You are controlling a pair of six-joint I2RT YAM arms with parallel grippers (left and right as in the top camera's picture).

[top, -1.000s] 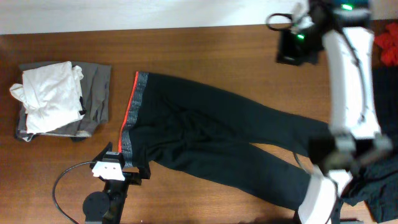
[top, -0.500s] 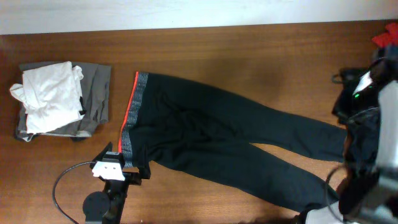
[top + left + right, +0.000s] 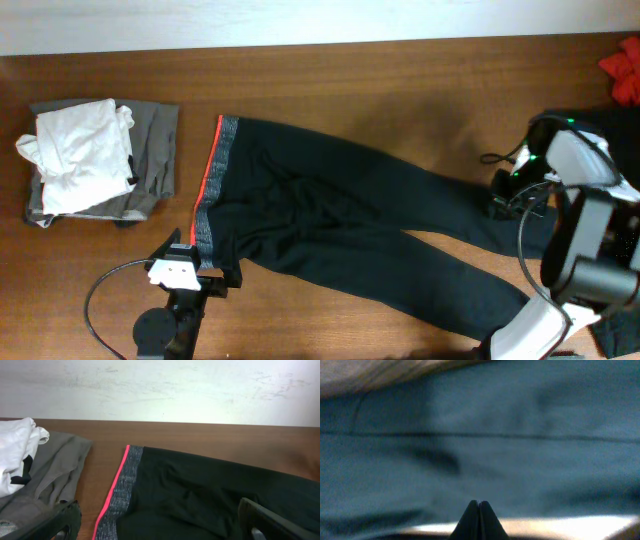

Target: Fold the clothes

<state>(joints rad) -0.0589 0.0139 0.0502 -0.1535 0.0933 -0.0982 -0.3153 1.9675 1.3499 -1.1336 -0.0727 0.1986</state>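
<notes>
Black pants (image 3: pixel 340 225) with a grey waistband and a pink stripe lie flat across the table, waistband at the left and legs running right. They also show in the left wrist view (image 3: pixel 210 490). My left gripper (image 3: pixel 200 262) sits at the waistband's near corner; in its own view (image 3: pixel 160 532) the fingers are wide open with the cloth between them, not gripped. My right gripper (image 3: pixel 498 195) is over the far end of the upper leg. In the blurred right wrist view its fingers (image 3: pixel 479 509) are shut together just above dark cloth (image 3: pixel 485 435), holding nothing.
A pile of white and grey clothes (image 3: pixel 90 160) lies at the left; it also shows in the left wrist view (image 3: pixel 30 470). A red garment (image 3: pixel 625 75) is at the back right. Dark clothes (image 3: pixel 620 270) lie at the right edge. A black cable (image 3: pixel 105 300) loops at the front left.
My right arm has swung from the table's back right corner down to the end of the upper pant leg. The left arm and the pants have not moved.
</notes>
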